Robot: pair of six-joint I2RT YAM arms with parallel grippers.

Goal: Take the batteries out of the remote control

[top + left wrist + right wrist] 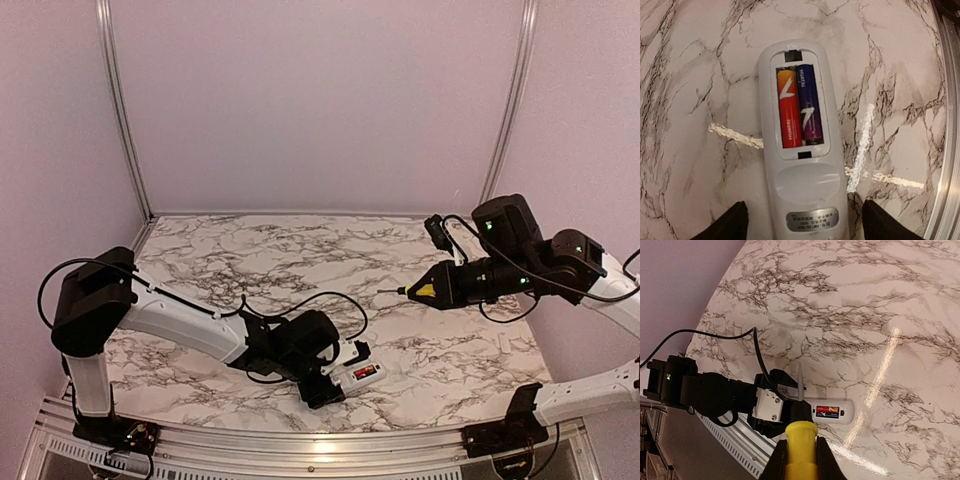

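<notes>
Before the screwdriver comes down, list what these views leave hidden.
remote control: its underside, face down in every view; near end cut by the left wrist view's bottom edge.
batteries: label print readable only in the left wrist view, too small from the top.
screwdriver: tip shape too thin in the right wrist view; handle's rear hidden by the right gripper.

Left wrist view: near end of remote control [802, 195] cut off by bottom edge. Only dark tips of left gripper [805, 227] fingers [730, 222] show, rest out of picture. Print on silver sticker [812, 218] too small to read.

Top view: left gripper hides one end of remote control. Batteries [366, 372] only tiny red speck. Right arm [575, 255] runs off right edge.

Right wrist view: screwdriver [801, 437] handle cut off at bottom. Right gripper [801, 466] fingers [776, 467] show only as thin dark strips. One end of remote control hidden behind screwdriver and left gripper.
</notes>
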